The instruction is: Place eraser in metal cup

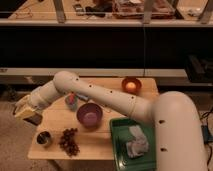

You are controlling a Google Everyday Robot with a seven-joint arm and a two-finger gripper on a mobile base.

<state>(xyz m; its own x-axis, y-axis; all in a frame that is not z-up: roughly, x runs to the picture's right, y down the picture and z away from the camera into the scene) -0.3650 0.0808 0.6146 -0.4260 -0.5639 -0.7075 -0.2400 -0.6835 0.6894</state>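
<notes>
My gripper (27,111) hangs off the table's left edge, at the end of the arm that reaches across from the right. It is shut on the eraser (34,119), a flat dark block that sticks out below the fingers. The metal cup (44,138), small and shiny, stands on the table's front left corner. It is a little below and to the right of the eraser, and apart from it.
A purple bowl (89,114) sits mid-table with a blue-grey block with a red part (72,100) behind it. Dark grapes (69,141) lie right of the cup. A green tray (119,150) with a white cloth is front right. An orange bowl (131,85) stands at the back.
</notes>
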